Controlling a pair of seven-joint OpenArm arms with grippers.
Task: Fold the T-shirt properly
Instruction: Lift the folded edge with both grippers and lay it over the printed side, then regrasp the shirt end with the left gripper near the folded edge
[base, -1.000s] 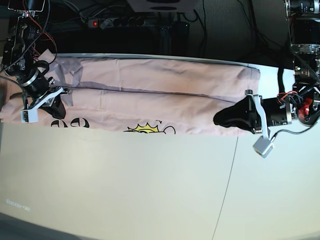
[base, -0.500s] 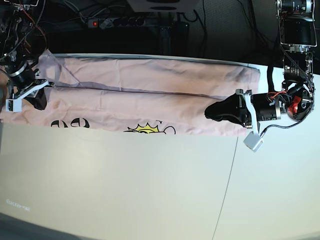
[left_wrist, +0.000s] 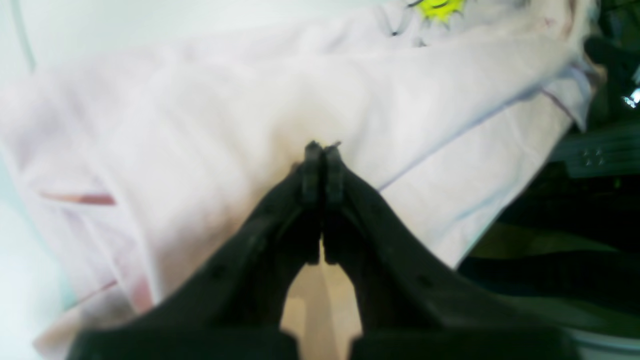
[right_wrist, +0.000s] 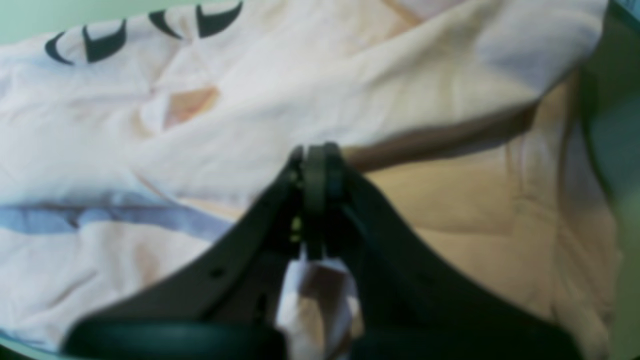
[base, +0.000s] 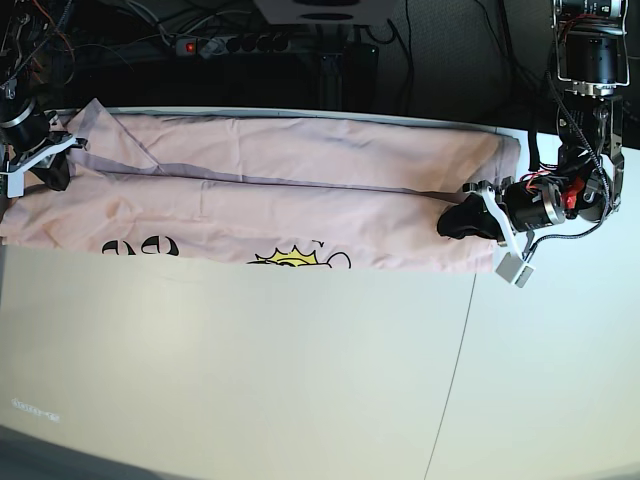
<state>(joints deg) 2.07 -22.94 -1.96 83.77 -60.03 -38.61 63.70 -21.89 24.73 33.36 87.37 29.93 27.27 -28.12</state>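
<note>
The left gripper (left_wrist: 320, 150) has its jaws pressed flat together, tip to tip, with no cloth showing between them; the tips sit over the pale pink T-shirt (left_wrist: 210, 130), though whether they touch it cannot be told from the blurred wrist view. In the base view this gripper (base: 452, 222) lies low over the shirt's end on that view's right, its black fingers pointing along the cloth, a small white block hanging just beside the wrist.

The right gripper (right_wrist: 316, 155) also has its jaws closed — here pale fabric shows through the gap between the fingers below the tips, but it is shut on nothing, over the T-shirt (right_wrist: 150, 150). In the base view it (base: 48, 172) sits at the shirt's other end, at the far left edge of the counter (base: 300, 380), where a corner of cloth rises toward it.

The T-shirt (base: 280, 190) lies stretched in a long band across the back of the white counter, folded lengthwise so a seam line runs along its middle. Along its near edge part of the black lettering (base: 140, 247) and the yellow cartoon print (base: 292, 259) peeks out. The right wrist view shows the same black letter shapes (right_wrist: 105, 42) at the top of the cloth; the left wrist view shows a scrap of yellow print (left_wrist: 440, 7) at its top edge.

Behind the counter run dark cables and a power strip (base: 235, 44).
</note>
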